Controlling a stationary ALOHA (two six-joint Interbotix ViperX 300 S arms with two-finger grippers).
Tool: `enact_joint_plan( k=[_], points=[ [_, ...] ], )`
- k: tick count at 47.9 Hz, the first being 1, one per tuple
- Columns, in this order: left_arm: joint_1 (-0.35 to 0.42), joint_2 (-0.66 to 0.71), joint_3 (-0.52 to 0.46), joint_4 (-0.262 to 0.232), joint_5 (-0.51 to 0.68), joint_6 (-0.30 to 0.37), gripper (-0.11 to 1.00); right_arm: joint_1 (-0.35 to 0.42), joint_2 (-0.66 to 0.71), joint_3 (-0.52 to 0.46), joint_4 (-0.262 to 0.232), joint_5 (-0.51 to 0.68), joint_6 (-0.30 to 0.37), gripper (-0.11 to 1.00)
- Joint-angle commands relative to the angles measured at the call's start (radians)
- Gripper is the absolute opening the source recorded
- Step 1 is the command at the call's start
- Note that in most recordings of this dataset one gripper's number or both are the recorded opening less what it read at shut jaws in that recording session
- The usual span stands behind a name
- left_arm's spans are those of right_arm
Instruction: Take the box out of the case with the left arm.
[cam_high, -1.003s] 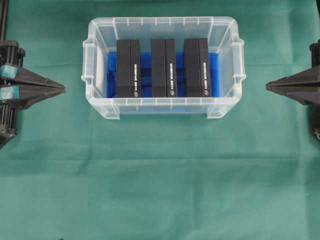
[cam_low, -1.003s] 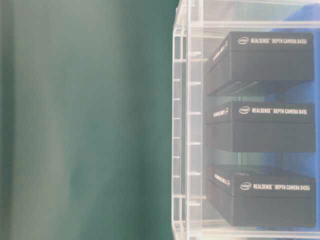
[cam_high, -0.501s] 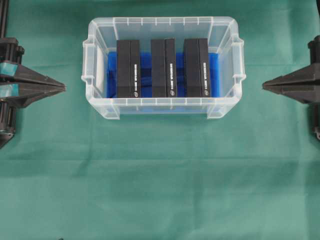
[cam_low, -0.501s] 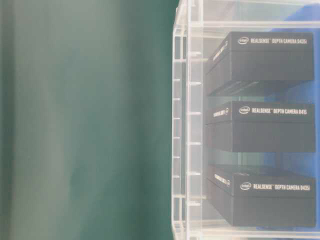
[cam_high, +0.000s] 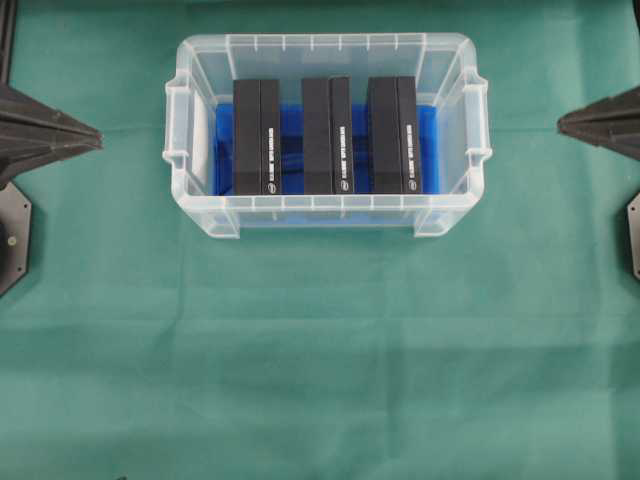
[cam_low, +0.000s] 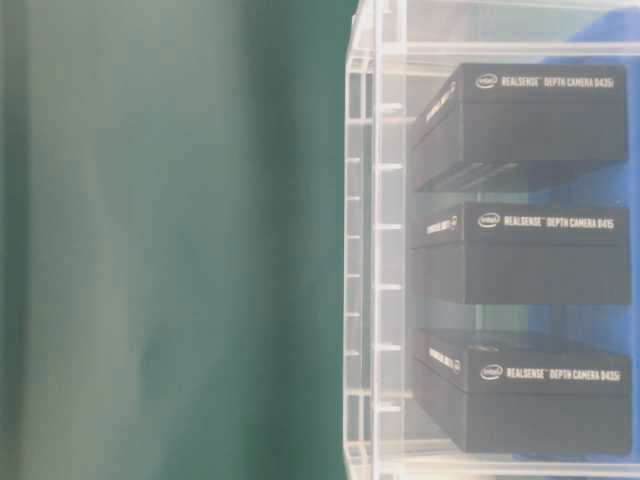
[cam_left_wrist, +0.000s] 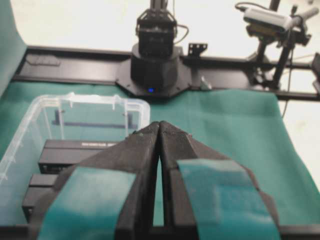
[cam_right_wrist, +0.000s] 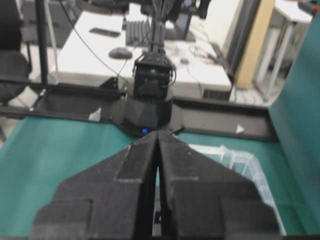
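The case (cam_high: 325, 42), a clear plastic bin with a blue bottom, stands at the back middle of the green cloth. Three black boxes stand on edge inside it, side by side: left (cam_high: 256, 137), middle (cam_high: 327, 136), right (cam_high: 392, 135). The table-level view shows the case wall (cam_low: 365, 250) and the boxes (cam_low: 530, 255) through it. My left gripper (cam_high: 98, 137) is shut and empty, pointing at the case's left end from a short way off. In the left wrist view its tips (cam_left_wrist: 159, 124) meet, with the case (cam_left_wrist: 100, 100) ahead left. My right gripper (cam_high: 562, 124) is shut too, off the case's right end.
Green cloth (cam_high: 320, 350) covers the table in front of the case. The arm bases sit at the left edge (cam_high: 12, 235) and the right edge (cam_high: 633, 235). The opposite arm's base (cam_left_wrist: 156, 55) stands on a black rail beyond the cloth.
Both shut grippers have drawn back outward from the case and shifted toward the far side in the overhead view. The case and boxes have not moved.
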Motion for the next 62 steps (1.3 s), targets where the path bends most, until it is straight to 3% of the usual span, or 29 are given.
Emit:
enact_joint_plan(
  k=[1,10,15,30,39,47,62],
  points=[
    [-0.002,0.020,-0.040,0.002,0.034,0.000,0.02,-0.002,0.020,-0.054,0.005,0.049,0.011,0.02],
    [-0.002,0.035,-0.060,0.002,0.075,-0.032,0.02,-0.002,0.031,-0.080,0.003,0.155,0.043,0.02],
    [-0.003,0.043,-0.094,0.002,0.158,-0.069,0.02,-0.002,0.032,-0.097,0.002,0.241,0.080,0.02],
    [-0.025,0.127,-0.253,0.002,0.756,-0.212,0.02,-0.003,0.106,-0.198,-0.005,0.726,0.175,0.02],
    [-0.037,0.189,-0.308,0.002,1.014,-0.229,0.02,-0.003,0.176,-0.249,-0.005,1.039,0.201,0.02],
    [-0.038,0.219,-0.316,0.002,1.065,-0.229,0.02,-0.002,0.207,-0.272,-0.005,1.204,0.201,0.02],
    [-0.038,0.221,-0.316,0.002,1.071,-0.235,0.02,-0.002,0.212,-0.275,-0.006,1.216,0.201,0.02]
  ],
)
